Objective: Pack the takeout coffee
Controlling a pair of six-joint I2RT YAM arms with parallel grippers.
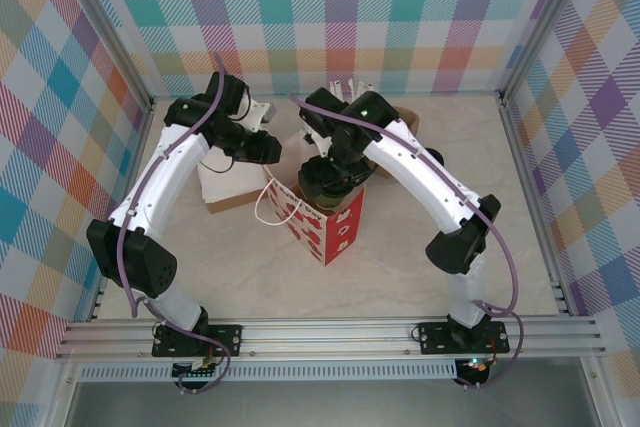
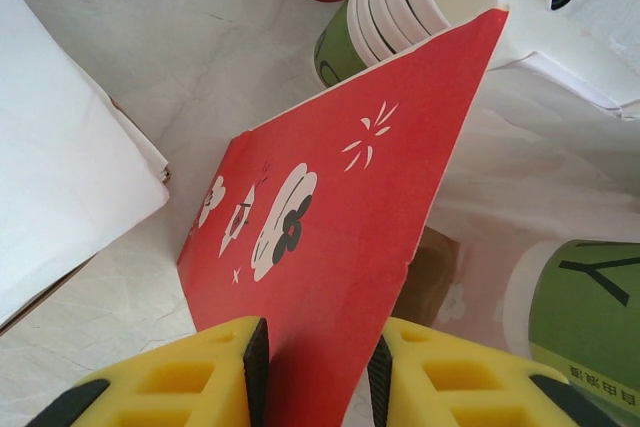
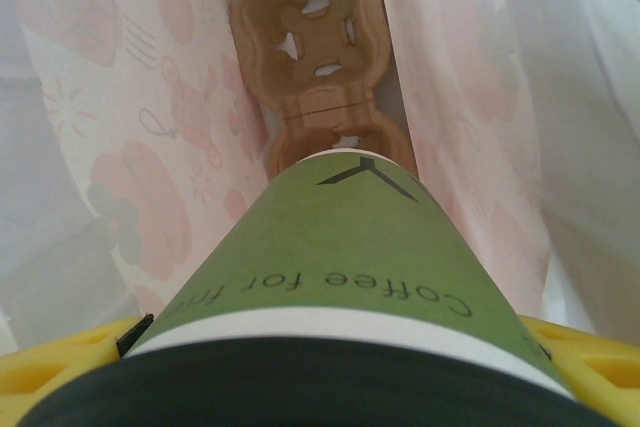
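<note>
Setting: cream marbled table [image 1: 200, 277] walled by pastel checked panels, both arms reaching toward the middle of the top view.
Takeout coffee: takeout coffee [image 3: 330, 267], a green paper cup with a white band and dark lid at the near end, printed "Coffee for…", hangs inside the mouth of the red paper bag [image 1: 325, 232]. Its base points down into the bag. In the left wrist view it appears at lower right, behind the bag wall.
Right gripper: right gripper [image 3: 335, 327] grasps the cup, one yellow finger at each lower corner of the frame pressed against the cup's sides.
Left gripper: left gripper [image 2: 318, 347] is part open at the bag's upper edge, the red wall between its two yellow fingers but not yet gripped at the bottom of the frame.
Bag: stands upright at the centre of the top view, red with white flower prints and a white cord handle on its left side.
Bag floor: brown cardboard cup carrier [image 3: 310, 47] lies at the bottom, beyond the cup's base.
Cup stack: stack of green cups [image 2: 390, 7] with white rims lies tilted beyond the bag, upper centre of the left wrist view.
Box: white box [image 2: 60, 167] sits left of the bag, apart from it.
</note>
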